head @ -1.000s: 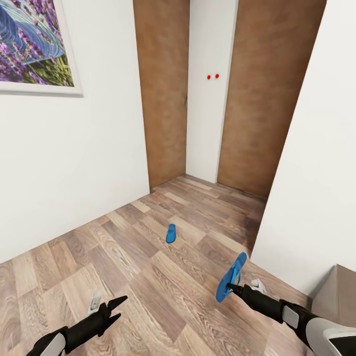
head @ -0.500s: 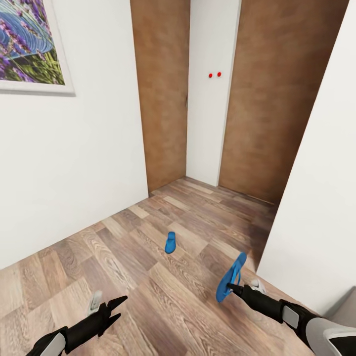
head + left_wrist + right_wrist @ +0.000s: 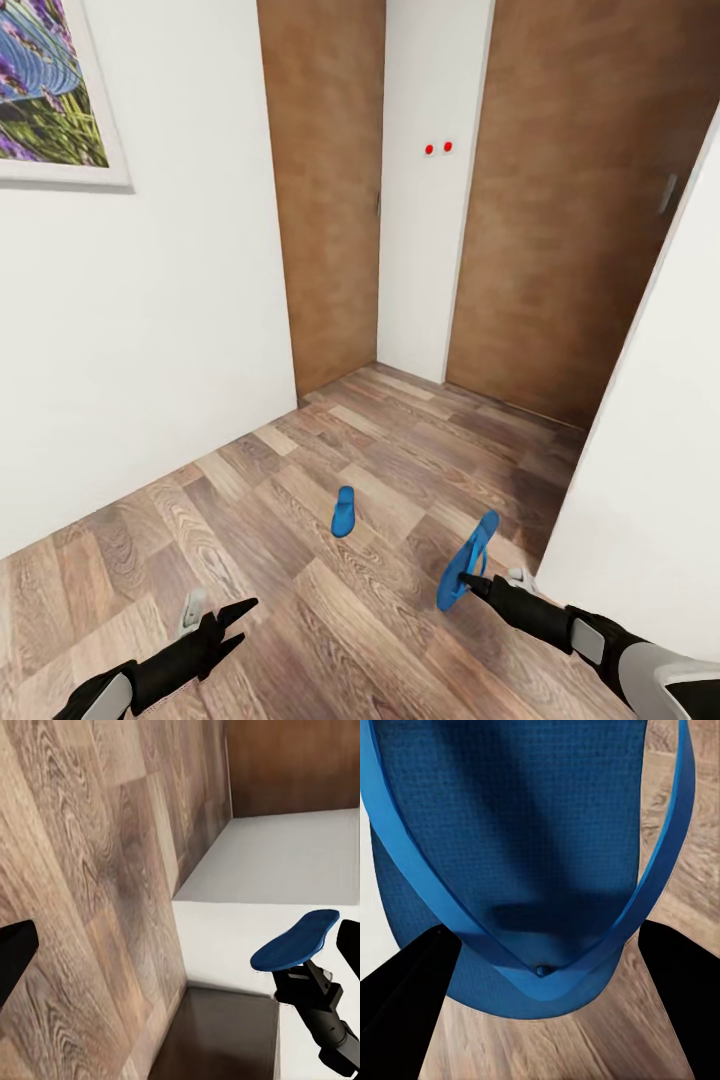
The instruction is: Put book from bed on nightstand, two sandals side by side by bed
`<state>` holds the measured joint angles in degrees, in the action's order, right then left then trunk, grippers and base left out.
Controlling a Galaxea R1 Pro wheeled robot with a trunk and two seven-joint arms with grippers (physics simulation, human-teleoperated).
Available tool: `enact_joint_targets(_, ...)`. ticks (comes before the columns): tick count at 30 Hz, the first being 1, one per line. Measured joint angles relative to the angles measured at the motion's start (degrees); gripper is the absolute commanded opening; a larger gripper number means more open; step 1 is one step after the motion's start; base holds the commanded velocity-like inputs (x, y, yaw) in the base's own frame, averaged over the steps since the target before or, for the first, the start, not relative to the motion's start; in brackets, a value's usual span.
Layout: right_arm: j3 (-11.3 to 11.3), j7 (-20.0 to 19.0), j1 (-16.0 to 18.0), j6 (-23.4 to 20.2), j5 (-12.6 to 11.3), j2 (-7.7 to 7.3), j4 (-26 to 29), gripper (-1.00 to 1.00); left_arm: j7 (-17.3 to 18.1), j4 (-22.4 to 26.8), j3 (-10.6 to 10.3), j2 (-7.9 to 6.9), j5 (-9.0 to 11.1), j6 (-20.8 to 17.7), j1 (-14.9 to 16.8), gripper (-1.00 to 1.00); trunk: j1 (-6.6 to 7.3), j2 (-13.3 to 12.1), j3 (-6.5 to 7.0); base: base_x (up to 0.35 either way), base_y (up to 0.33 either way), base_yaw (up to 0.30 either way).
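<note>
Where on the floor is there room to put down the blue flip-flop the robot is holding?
Bare wood-plank floor lies wide between the white left wall and the blue flip-flop lying on the floor, and ahead toward the brown wooden doors. It's tighter beside the white right wall, where the right gripper holds the other blue flip-flop.

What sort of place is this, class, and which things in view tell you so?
Probably a hallway or room entrance in a home: wood-plank floor, brown doors and a framed lavender picture. One blue sandal lies on the floor; the right hand holds another.
</note>
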<state>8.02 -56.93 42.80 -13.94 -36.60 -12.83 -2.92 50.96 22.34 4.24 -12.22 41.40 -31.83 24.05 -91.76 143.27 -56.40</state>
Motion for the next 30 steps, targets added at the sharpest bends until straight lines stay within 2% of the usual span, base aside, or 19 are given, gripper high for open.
enact_joint_targets(30,0.0,0.0,-0.1,0.1,0.0,-0.01,0.0,-1.00,0.0,0.0,0.0,0.00,0.0,0.0,0.0,1.00,0.00,0.0,0.00,0.285,0.000,0.000)
